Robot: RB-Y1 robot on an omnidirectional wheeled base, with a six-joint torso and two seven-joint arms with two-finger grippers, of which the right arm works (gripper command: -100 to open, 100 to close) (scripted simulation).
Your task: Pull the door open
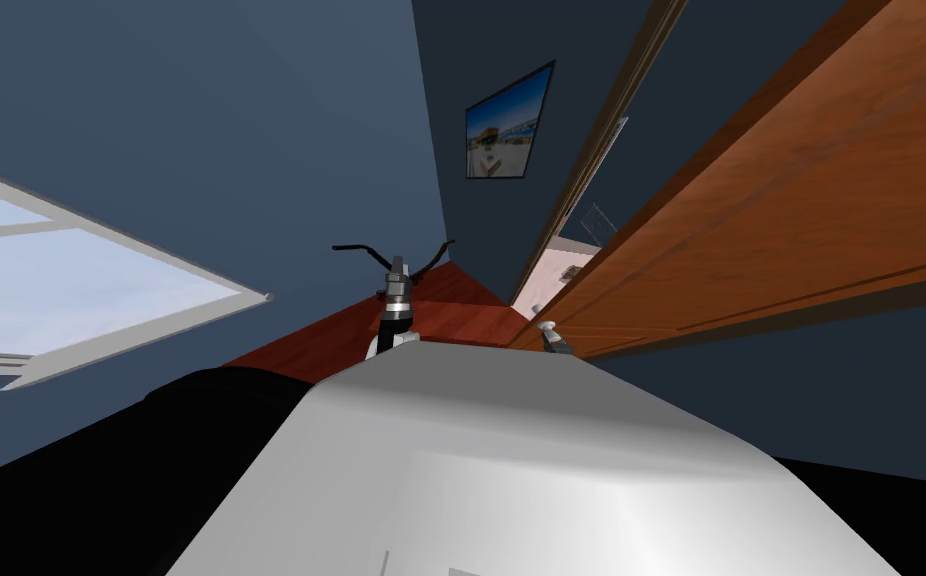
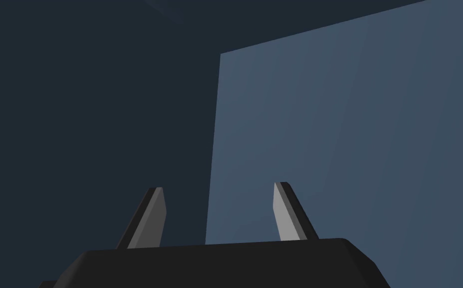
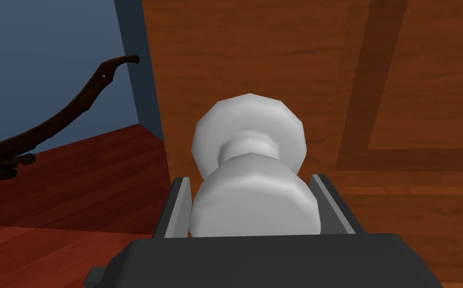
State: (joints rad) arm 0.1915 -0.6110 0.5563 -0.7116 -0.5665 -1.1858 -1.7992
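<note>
Right gripper: closed tight on the white door knob. Both fingers press flat against its sides, and the knob sits deep, close to the dark body. That's a solid hold!
Door knob: on the brown wooden door, near its free edge. In the head view it's just past my chest on my right.
Door: looks ajar to me. The head view shows a bright gap between the door's edge and the frame.
Left gripper: spread wide with nothing between the fingers. It has no part in this.
Step in hand: the pull itself. The gap is narrow, so I judge most of the swing is left to do.
Doing it well: squeeze firmly and draw the knob along the door's arc, not straight back. Let the wrist turn with the panel so the fingers stay square on the knob.
Risk: the knob is round and smooth, so a tilted pull could let it slide out between the blades.
Also watch: a dark curved object sits over the red-brown floor, beyond the door's edge and well apart from the knob.
</note>
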